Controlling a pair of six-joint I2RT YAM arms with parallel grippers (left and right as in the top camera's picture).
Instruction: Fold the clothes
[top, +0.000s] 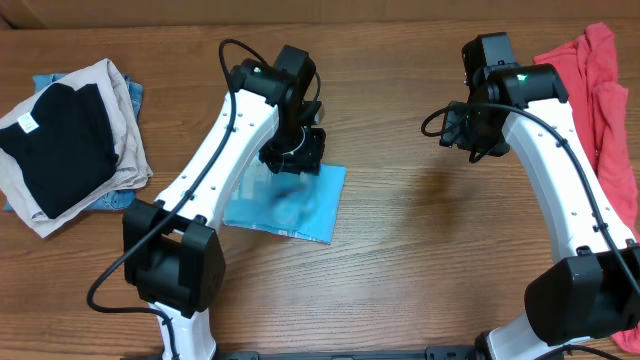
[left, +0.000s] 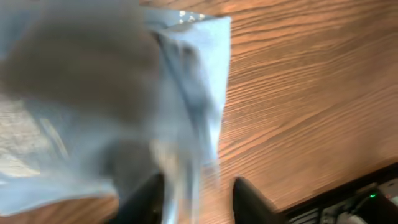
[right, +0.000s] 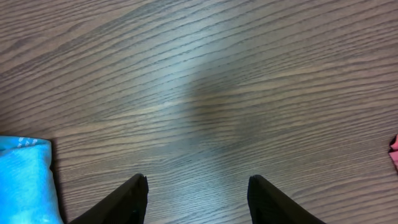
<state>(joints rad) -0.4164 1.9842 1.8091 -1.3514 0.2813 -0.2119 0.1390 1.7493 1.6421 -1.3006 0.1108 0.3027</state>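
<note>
Fig. 1. Fold in progress at the centre-left of the desk (top: 420, 260). The light blue folded cloth (top: 300, 205) lies only partly flat, its edges slightly tilted to the frame, its upper right corner free and its left part hidden under the left arm. The left fingers (top: 295, 155) hang directly over the cloth's upper edge. In the blurred left wrist view they stand apart, with a raised fold of the cloth between them and no clamping visible.

The right fingers (top: 468, 128) are spread and empty over bare wood, well apart to the right of the cloth, which enters only the lower left corner of their own view. The left arm is therefore judged the nearer.

1 red crumpled garment (top: 600, 90) waits at the upper right. 1 stack of black, beige and denim folded clothes (top: 70, 145) sits at the upper left.
</note>
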